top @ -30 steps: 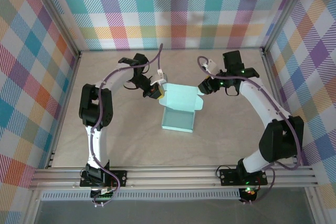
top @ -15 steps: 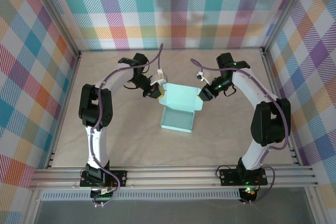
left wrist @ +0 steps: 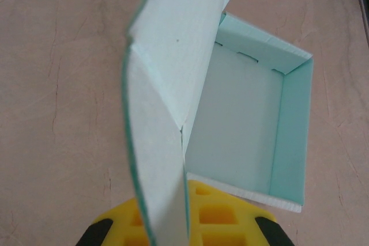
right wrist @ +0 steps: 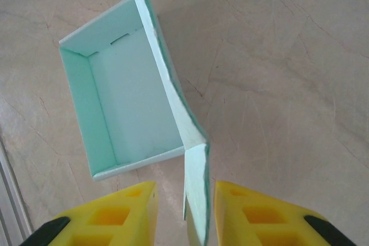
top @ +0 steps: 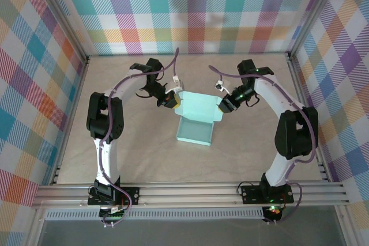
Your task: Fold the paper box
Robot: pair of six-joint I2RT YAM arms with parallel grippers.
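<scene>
paper box (top: pixel 195 126): pale mint card tray, open side up, near the middle of the table (top: pixel 138 154), with a gripper at each far corner.
left gripper (top: pixel 172 101): yellow pads pressed together on the left flap (left wrist: pixel 155 159), pinching it.
right gripper (top: pixel 222 108): yellow fingers spread either side of the right flap (right wrist: pixel 196 200), with a gap showing beside the card.
back panel (top: pixel 199 106): stands upright at the tray's far edge, one flap bent at each end.
tray walls: folded up, small slots cut along one wall.
</scene>
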